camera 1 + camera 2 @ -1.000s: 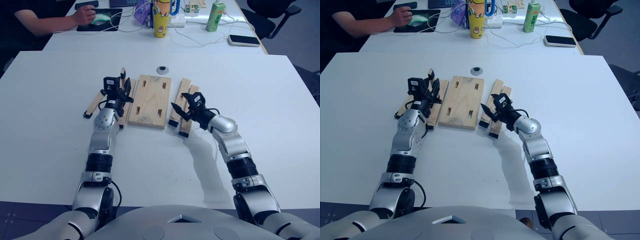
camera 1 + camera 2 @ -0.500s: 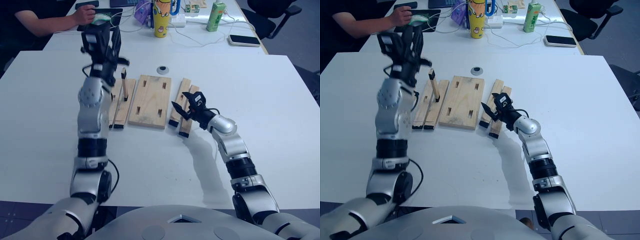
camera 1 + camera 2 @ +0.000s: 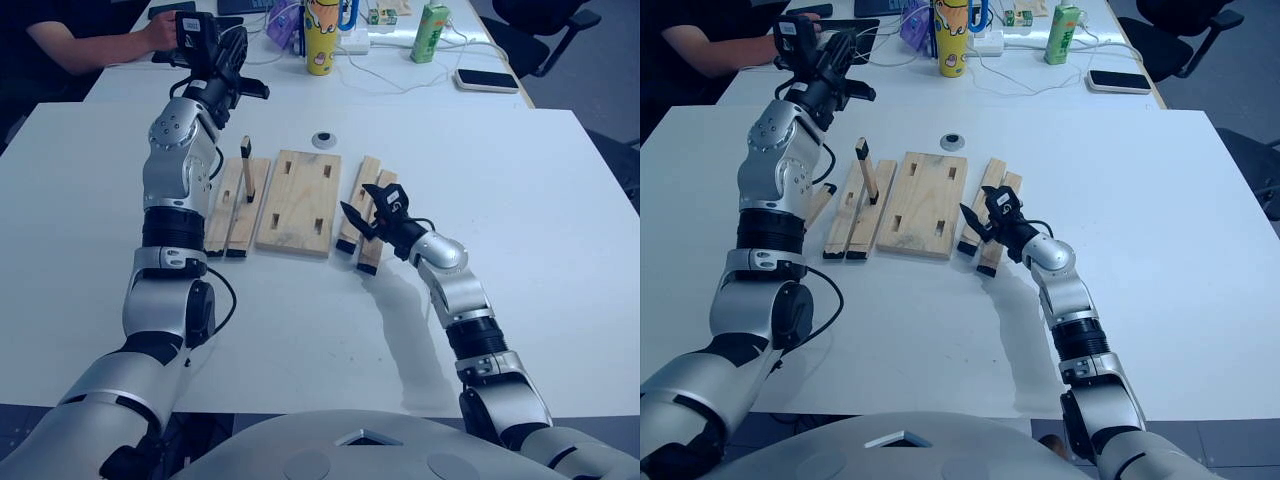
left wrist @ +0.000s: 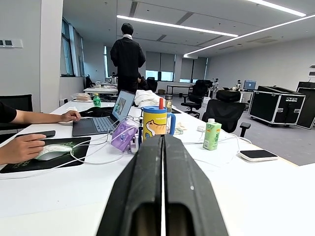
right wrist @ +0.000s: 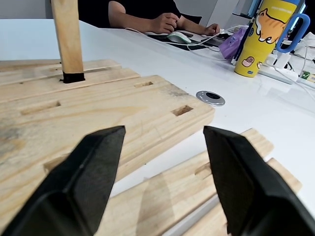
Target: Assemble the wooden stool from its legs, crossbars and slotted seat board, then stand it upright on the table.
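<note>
Wooden seat board (image 3: 300, 202): is being shown lying flat on the white table (image 3: 520, 250), around the middle and somewhat nearer the far edge, with its slots facing up.
Left pair of legs (image 3: 232, 212): are being shown lying side by side and touching, just beside the board's left edge, with their dark ends pointing toward the near edge.
Crossbar (image 3: 246, 168): is being shown standing nearly upright, with its lower end seated in the leg lying next to the board.
Right pair of legs (image 3: 362, 212): are being shown lying side by side, just beside the board's right edge.
Loose wooden piece (image 3: 818, 205): is being partly hidden by the left arm, to the left of the left pair; its kind cannot be told.
Left gripper (image 4: 162, 147): is being held raised high toward the far edge, left of the board and well apart from every wooden part; its fingers are being pressed together with nothing between them.
Right gripper (image 5: 162, 135): is being held low over the near ends of the right pair; its fingers are being kept spread, and nothing is being gripped.
Grey grommet (image 3: 323, 139): is being shown set in the table near the far edge, beyond the board.
Yellow mug (image 3: 322, 40): is being shown standing on the neighbouring desk beyond the far edge.
</note>
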### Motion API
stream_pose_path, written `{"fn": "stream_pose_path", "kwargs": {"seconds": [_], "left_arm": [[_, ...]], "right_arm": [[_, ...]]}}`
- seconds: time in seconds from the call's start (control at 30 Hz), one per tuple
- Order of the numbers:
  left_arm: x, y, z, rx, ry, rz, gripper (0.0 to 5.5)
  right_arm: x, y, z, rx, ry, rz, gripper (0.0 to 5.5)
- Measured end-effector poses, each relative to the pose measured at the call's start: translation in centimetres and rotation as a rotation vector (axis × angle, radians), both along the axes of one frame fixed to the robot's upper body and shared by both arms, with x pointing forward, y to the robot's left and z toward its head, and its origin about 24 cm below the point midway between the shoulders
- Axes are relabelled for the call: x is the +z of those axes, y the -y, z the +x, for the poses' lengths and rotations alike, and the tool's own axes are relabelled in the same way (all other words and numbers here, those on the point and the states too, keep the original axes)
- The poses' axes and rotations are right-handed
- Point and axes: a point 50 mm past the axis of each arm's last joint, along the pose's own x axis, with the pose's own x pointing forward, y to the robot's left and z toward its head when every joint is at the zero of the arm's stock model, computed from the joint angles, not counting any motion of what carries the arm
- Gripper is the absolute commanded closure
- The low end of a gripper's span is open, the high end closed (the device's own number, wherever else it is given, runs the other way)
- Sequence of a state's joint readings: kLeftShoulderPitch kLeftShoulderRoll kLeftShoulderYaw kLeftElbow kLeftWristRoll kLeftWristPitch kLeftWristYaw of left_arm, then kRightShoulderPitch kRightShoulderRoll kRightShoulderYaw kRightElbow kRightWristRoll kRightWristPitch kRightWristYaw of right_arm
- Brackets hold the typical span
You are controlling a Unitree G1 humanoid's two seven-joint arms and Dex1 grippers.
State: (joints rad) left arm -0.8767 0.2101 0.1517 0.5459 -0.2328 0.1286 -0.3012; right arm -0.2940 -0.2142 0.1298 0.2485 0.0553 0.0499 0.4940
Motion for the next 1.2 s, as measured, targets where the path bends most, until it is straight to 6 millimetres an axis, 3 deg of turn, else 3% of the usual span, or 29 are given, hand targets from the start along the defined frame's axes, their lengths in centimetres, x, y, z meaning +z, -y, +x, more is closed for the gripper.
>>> {"fn": "stream_pose_path", "kwargs": {"seconds": [0.4, 0.47, 0.53, 0.6, 0.8, 1.03, 1.2], "left_arm": [[0.1, 1.0, -0.1, -0.041, -0.005, 0.000, 5.48], [-1.5, 1.1, 0.2, -0.046, -0.122, 0.008, 5.48], [-5.6, 0.9, -0.1, -0.045, -0.304, 0.023, 5.48], [-6.1, 0.5, -0.4, -0.030, -0.309, 0.021, 5.48], [-5.9, -0.6, -1.1, 0.027, -0.277, 0.023, 5.48], [-5.4, 0.3, -1.1, 0.015, -0.206, -0.003, 5.48], [-2.8, 0.1, -1.1, 0.023, -0.015, -0.029, 5.48]], "right_arm": [[0.0, 0.0, 0.0, 0.000, -0.001, -0.001, 2.54], [0.0, 0.0, 0.0, 0.000, -0.002, -0.003, 2.54], [0.0, 0.0, 0.0, 0.001, -0.002, -0.003, 2.54], [-0.1, 0.0, 0.0, 0.003, -0.004, -0.007, 2.54], [-0.1, 0.0, 0.0, 0.002, -0.005, -0.011, 2.54], [-0.6, 0.2, 0.0, -0.003, -0.022, -0.013, 2.54], [-0.5, 0.0, 0.0, -0.001, -0.016, -0.001, 2.54]]}}
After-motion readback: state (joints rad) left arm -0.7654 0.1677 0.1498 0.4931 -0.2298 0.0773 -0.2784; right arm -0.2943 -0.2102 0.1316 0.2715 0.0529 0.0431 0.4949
